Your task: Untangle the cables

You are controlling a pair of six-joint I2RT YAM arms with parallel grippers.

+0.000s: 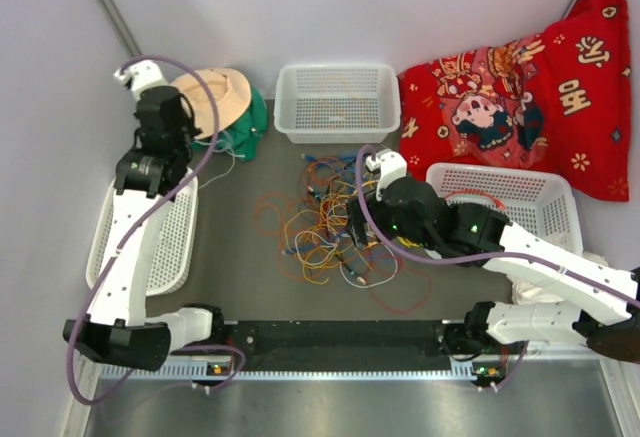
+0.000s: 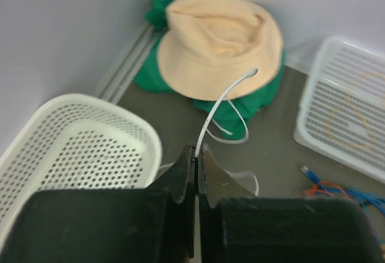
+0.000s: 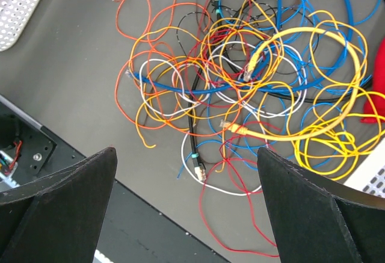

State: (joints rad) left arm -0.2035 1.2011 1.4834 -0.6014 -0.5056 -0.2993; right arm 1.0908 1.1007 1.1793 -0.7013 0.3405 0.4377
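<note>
Cables in yellow, orange, blue, red, white and black are lying in a loose tangle on the table, just in front of the back basket. The right gripper is hovering over the tangle, also in front of that basket, its 2 fingers spread wide and holding nothing. To the basket's left, near the hat, the left gripper is pinching 1 thin white cable between closed fingers.
</note>
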